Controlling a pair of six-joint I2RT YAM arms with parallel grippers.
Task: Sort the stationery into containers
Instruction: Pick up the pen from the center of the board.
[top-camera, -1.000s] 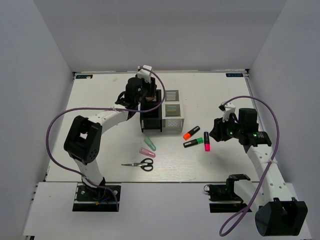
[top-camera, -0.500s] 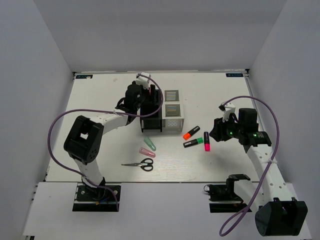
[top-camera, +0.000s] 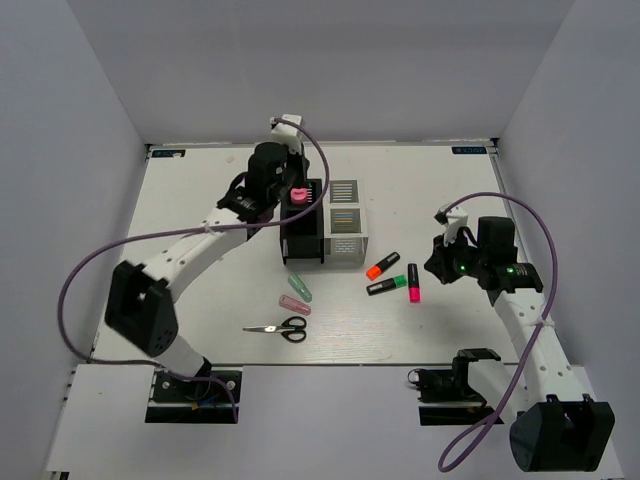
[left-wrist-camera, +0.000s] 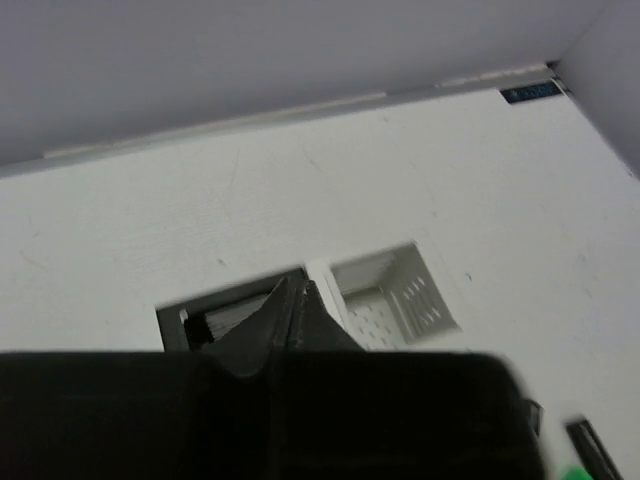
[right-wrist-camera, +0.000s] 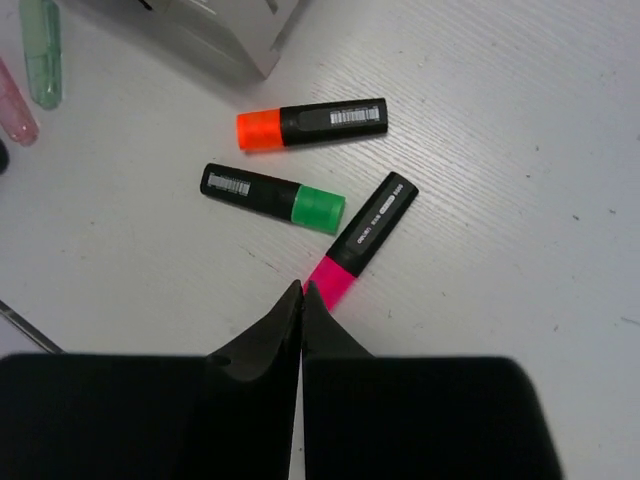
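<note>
Tabletop (top-camera: 190, 180) is white, walls (top-camera: 330, 70) grey; I see left gripper (left-wrist-camera: 292, 300) and right gripper (right-wrist-camera: 302, 295) pinched closed, pink highlighter (right-wrist-camera: 362, 238) just ahead of the right's tips.

Left wrist view blurred; black box (left-wrist-camera: 185, 312) half hidden behind left gripper (left-wrist-camera: 291, 298). Right wrist view: pink capsule (right-wrist-camera: 14, 110) cut by left edge.

The white worktop (top-camera: 200, 200) carries a cluster of four slatted boxes (top-camera: 345, 243) at frame centre. Three highlighters (top-camera: 387, 285) lie right of centre. Two capsule pieces (top-camera: 300, 288) and scissors (top-camera: 277, 327) lie below the boxes.
</note>
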